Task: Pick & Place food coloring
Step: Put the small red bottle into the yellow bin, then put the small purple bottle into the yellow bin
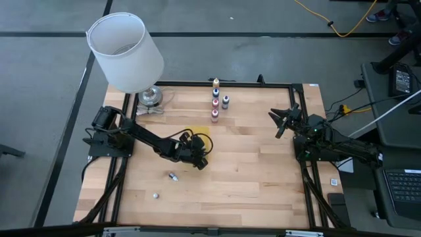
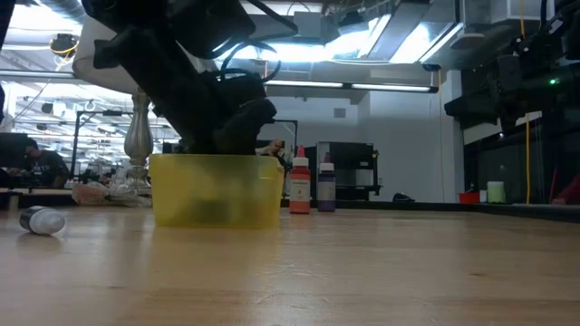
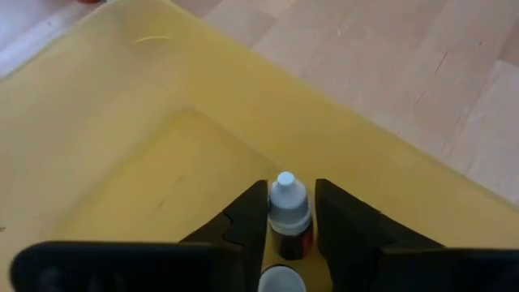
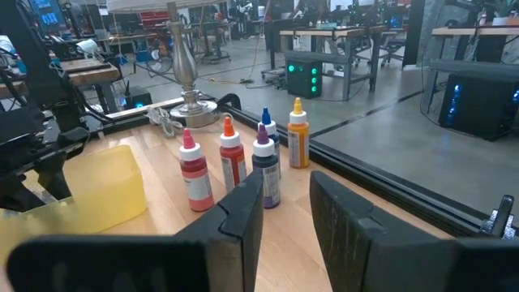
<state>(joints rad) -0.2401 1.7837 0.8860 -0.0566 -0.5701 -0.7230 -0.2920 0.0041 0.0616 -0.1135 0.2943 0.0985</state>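
Your left gripper (image 3: pixel 290 223) is opening around a small white-capped food coloring bottle (image 3: pixel 289 212) at centre-bottom of the left wrist view, over the yellow tray (image 3: pixel 146 146). It looks light, rigid and slick; grip its body, not its cap. The right gripper (image 4: pixel 285 203) waits with fingers apart.

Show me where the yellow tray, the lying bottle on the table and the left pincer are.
yellow tray (image 2: pixel 216 190), low view, its front wall.
lying bottle (image 2: pixel 41 220), low view, its side.
left pincer (image 3: pixel 290 217), left wrist view, between the fingertips, opening around a small bottle.
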